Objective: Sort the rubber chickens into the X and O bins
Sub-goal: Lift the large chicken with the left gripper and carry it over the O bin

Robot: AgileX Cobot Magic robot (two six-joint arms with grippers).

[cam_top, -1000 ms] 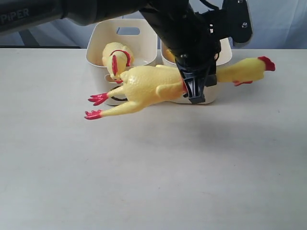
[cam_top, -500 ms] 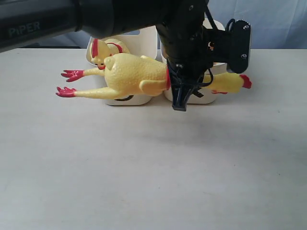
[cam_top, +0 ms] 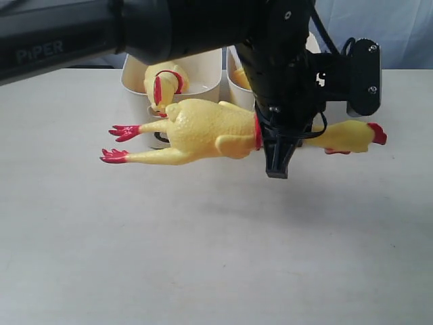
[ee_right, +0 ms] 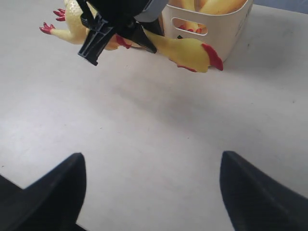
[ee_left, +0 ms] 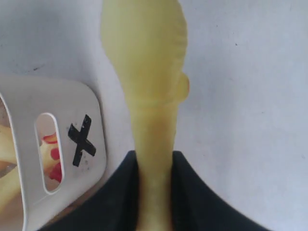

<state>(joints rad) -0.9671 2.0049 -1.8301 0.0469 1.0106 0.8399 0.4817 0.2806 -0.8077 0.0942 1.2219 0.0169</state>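
Note:
My left gripper (cam_top: 276, 150) is shut on the neck of a large rubber chicken (cam_top: 203, 130) and holds it level above the table in front of the two bins. Its red feet (cam_top: 120, 143) point left and its head (cam_top: 355, 135) sticks out to the right. In the left wrist view the neck (ee_left: 154, 139) is pinched between the jaws of the left gripper (ee_left: 155, 185), beside the X bin (ee_left: 94, 113). The left bin (cam_top: 203, 71) has part of a black mark low on its front and holds another chicken (cam_top: 162, 84). The right bin (cam_top: 232, 80) has yellow showing inside. My right gripper (ee_right: 151, 166) stands open over bare table.
The right wrist view looks across the table at the held chicken (ee_right: 185, 50) and at a cream bin (ee_right: 226, 33) with chickens in it. The left arm (cam_top: 203, 27) fills the top of the exterior view and hides most of the right bin.
The left gripper carried the chicken left and up half a second ago. It has since moved back right and lower, in front of the bins. The grip on the neck is unchanged.

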